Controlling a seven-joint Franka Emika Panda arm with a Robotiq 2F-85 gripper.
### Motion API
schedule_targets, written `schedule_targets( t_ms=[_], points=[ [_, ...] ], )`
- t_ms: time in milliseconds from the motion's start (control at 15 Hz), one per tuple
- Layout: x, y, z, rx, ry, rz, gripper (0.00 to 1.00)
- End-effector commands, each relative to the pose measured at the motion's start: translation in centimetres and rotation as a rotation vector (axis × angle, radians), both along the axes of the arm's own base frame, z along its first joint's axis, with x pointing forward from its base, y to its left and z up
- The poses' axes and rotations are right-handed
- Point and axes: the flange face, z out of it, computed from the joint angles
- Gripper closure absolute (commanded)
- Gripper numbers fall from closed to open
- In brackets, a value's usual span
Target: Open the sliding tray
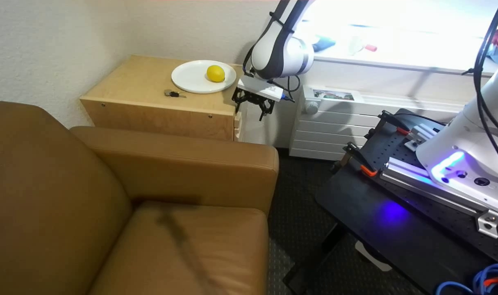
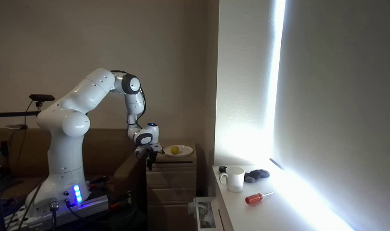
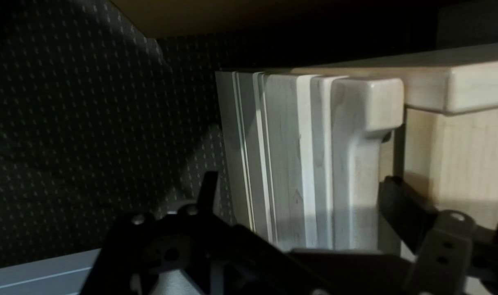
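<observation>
The wooden side cabinet (image 1: 158, 123) stands beside the sofa; it also shows in an exterior view (image 2: 171, 179). In the wrist view, the sliding tray (image 3: 365, 164) appears to be the light wood strip with a cut-out lip, just under the thicker cabinet top (image 3: 478, 88). Its front looks about level with the fronts below. A dark gap separates it from the top. My gripper (image 3: 301, 182) is open at the cabinet front, also in both exterior views (image 1: 249, 114) (image 2: 151, 162). One fingertip is at the gap beside the tray; the other is over the floor in front of the lower fronts. Contact cannot be told.
A white plate (image 1: 189, 82) with a yellow lemon (image 1: 215, 73) and keys (image 1: 174, 94) are on the cabinet top. The sofa arm (image 1: 191, 159) stands close in front of the cabinet's side. A white radiator (image 1: 330, 131) and a windowsill (image 2: 246, 211) are nearby.
</observation>
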Motion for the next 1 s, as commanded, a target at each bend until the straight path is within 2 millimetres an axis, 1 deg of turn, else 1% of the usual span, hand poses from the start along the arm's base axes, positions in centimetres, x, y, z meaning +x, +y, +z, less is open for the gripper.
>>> schedule_targets(
  t_ms=[0,67,200,333,600,733,867,933],
  points=[
    [0.0,0.0,0.0,0.0,0.001,0.0,0.0],
    [0.2,0.1,-0.1,0.003,0.002,-0.001,0.0],
    [0.6,0.4,-1.2,0.005,-0.022,-0.006,0.0],
    [0.5,0.7,-2.1,-0.009,-0.022,0.007,0.0],
    [0.3,0.4,-2.5,-0.052,-0.036,0.036,0.0],
    [0.2,-0.2,-2.4,-0.083,-0.01,0.041,0.0],
    [0.2,-2.1,-2.1,-0.157,0.045,-0.021,0.0],
    [0.5,-2.5,-1.9,-0.15,0.071,-0.024,0.0]
  ],
)
